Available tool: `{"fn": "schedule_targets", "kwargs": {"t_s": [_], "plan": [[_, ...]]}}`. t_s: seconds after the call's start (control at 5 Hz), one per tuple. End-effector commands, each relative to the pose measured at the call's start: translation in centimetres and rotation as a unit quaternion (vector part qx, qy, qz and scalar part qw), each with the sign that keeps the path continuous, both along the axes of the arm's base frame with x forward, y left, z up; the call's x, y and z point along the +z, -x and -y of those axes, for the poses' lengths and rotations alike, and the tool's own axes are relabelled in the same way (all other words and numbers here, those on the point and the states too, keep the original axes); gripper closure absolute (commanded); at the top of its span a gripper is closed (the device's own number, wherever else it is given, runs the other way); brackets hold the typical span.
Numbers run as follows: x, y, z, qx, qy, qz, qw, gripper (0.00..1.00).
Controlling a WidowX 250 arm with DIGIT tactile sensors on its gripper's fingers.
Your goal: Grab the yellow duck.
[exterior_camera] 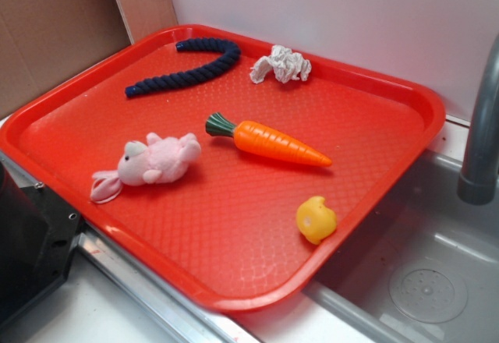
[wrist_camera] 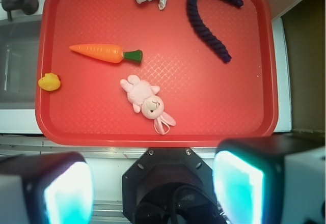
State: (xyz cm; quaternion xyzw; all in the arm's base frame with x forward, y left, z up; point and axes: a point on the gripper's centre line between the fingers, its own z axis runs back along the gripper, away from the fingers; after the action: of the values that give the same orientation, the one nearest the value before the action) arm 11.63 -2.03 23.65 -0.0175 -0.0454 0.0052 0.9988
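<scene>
A: Where's the yellow duck [exterior_camera: 316, 220]?
B: At the red tray's [exterior_camera: 390, 86] rim, beyond the carrot's [exterior_camera: 269, 141] tip, nearest the sink [exterior_camera: 437, 281].
A: And the gripper [wrist_camera: 153, 191]?
B: Pads wide apart, holding nothing, off the tray beside the bunny's [wrist_camera: 146, 101] edge; blurred, though.

Kitchen (steel sink [exterior_camera: 437, 281], faucet [exterior_camera: 479, 125])

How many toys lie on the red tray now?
5: yellow duck near the sink-side rim, orange carrot mid-tray, pink bunny beside its green top, navy rope and white crumpled thing at the far rim. Nothing seems hidden.
</scene>
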Motion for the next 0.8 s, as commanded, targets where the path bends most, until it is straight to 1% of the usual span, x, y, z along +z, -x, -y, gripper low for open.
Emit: {"fn": "schedule_targets", "kwargs": {"t_s": [0.0,0.2,0.4,0.6], "plan": [[0.0,0.0,0.0,0.0,0.0,0.0,1.0,0.0],[-0.3,-0.6,0.8,-0.082,0.006,0.021,0.996,0.0],[-1.2,-1.7,1.9,-0.205,0.027,0.058,0.977,0.0],[-2.1,-2.4,3.1,-0.298,0.038,0.079,0.951,0.0]]}}
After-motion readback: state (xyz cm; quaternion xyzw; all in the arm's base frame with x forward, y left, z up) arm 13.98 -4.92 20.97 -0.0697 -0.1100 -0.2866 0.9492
